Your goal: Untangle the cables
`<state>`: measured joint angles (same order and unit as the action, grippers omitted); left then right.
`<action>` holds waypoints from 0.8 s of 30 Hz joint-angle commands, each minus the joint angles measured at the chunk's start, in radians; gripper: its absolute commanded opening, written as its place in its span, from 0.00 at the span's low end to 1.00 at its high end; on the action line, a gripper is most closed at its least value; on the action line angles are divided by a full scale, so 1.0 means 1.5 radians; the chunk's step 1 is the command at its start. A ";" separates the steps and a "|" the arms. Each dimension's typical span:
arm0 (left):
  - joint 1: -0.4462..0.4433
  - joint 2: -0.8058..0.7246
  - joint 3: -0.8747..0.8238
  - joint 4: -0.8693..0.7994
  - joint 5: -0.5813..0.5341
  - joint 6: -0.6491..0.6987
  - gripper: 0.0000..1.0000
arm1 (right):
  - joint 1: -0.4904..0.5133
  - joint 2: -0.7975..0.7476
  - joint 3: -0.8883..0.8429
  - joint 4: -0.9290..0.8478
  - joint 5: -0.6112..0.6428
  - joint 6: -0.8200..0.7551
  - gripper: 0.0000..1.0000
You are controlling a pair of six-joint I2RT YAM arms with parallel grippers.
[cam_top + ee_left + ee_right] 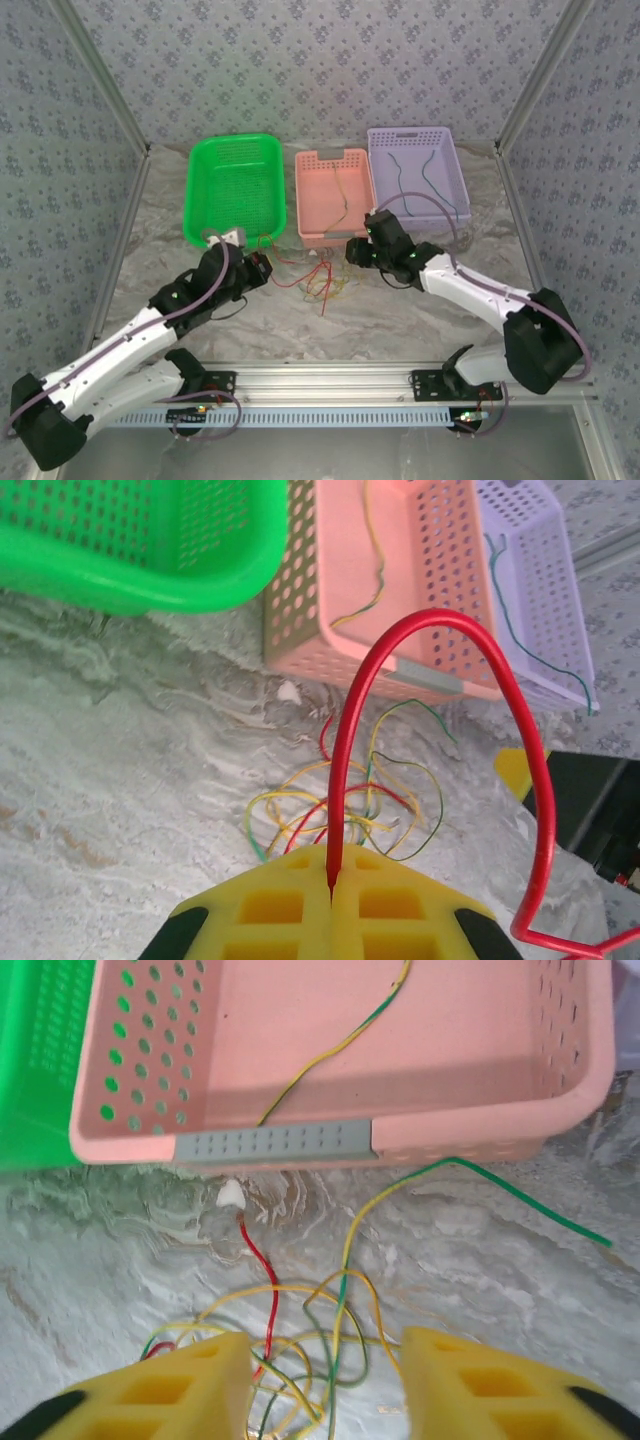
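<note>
A tangle of thin red, yellow and green cables [325, 280] lies on the marbled table in front of the pink basket [315, 190]. My left gripper [262, 268] is to the left of the tangle. Its yellow fingers are shut [331, 855] on a red cable [440, 620] that arches up and over to the right. My right gripper [325, 1360] stands open over the tangle [300, 1360], with cable loops lying on the table between its fingers. One yellow-green cable [330, 1050] lies inside the pink basket. A green-yellow cable [500, 1175] trails off to the right.
A green basket [235, 180] stands at the back left and a purple basket [410, 133] at the back right, with two dark thin cables in it. The three baskets stand close together. Patterned walls close in the sides and back.
</note>
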<state>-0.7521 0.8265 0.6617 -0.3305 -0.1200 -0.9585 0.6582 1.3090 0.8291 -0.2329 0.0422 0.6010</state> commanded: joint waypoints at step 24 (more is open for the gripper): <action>0.023 0.064 0.086 0.025 0.045 0.074 0.00 | 0.273 -0.168 0.025 -0.057 0.103 0.045 0.49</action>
<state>-0.7235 0.9295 0.7460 -0.3359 -0.0708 -0.8715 1.0519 1.0485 0.8093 -0.2989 0.1127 0.6655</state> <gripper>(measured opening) 0.040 0.494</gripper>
